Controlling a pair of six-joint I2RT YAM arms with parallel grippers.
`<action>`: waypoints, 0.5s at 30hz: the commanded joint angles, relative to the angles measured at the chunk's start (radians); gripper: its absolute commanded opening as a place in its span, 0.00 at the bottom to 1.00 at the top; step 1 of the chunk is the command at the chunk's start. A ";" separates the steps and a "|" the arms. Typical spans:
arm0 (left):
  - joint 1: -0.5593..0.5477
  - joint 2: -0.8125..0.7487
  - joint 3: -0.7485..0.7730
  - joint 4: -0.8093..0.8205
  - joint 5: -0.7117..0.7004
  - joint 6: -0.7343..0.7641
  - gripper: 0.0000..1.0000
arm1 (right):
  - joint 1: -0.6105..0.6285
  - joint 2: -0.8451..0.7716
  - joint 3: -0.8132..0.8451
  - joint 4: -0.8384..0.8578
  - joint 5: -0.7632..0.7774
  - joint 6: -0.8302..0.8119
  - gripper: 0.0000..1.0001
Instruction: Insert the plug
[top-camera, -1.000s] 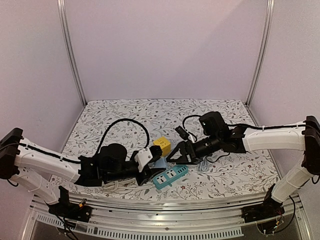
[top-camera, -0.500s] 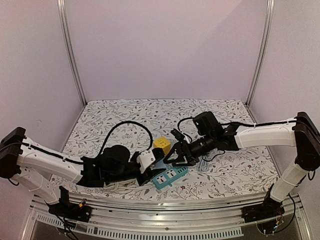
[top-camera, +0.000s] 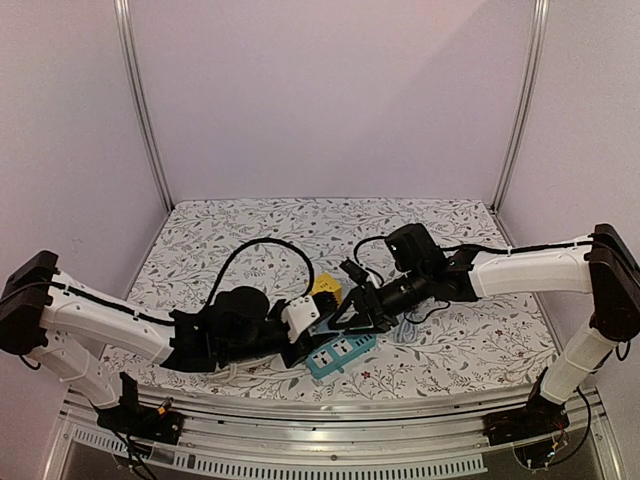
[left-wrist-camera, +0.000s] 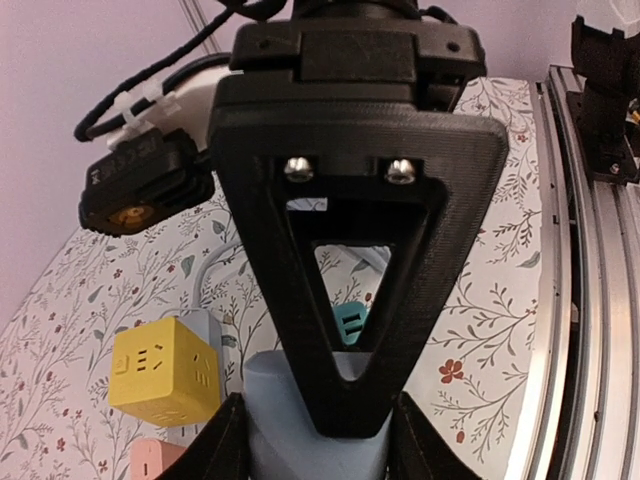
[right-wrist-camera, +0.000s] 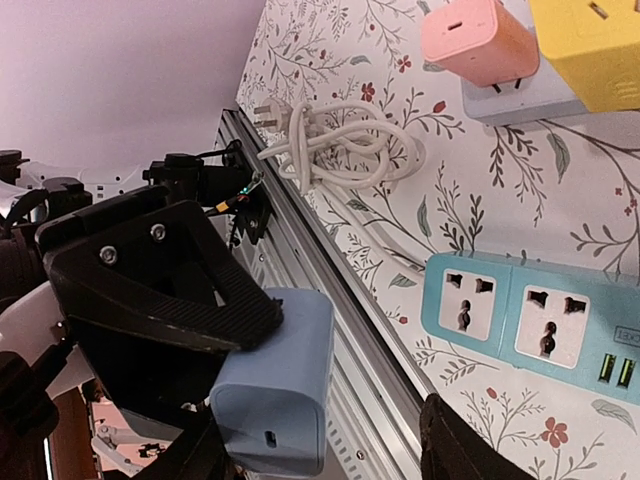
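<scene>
Blue plug (left-wrist-camera: 270, 440): lower part cut by bottom edge of left wrist view; middle masked by finger frame of right gripper (top-camera: 358, 315); prongs hidden in every view.
Left gripper (top-camera: 298, 338) fingers (left-wrist-camera: 222, 455): only upper slivers in frame.
Right gripper fingers (right-wrist-camera: 465, 450): tips in frame at bottom edge.
Teal power strip (right-wrist-camera: 540, 320): right end cropped; in left wrist view, mere sliver through frame opening.
Pink adapter (right-wrist-camera: 470, 30), yellow cube (right-wrist-camera: 590, 40): cropped at top edge.
Overhead view: finger-to-plug contact too small to tell.
</scene>
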 joint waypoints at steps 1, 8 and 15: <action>-0.023 0.012 0.033 0.000 0.002 -0.002 0.00 | 0.016 0.022 0.013 -0.008 0.004 -0.001 0.59; -0.040 0.060 0.077 -0.037 -0.034 0.007 0.00 | 0.022 0.047 0.028 -0.025 0.032 0.003 0.50; -0.063 0.116 0.115 -0.044 -0.105 0.014 0.00 | 0.033 0.065 0.054 -0.067 0.075 0.001 0.39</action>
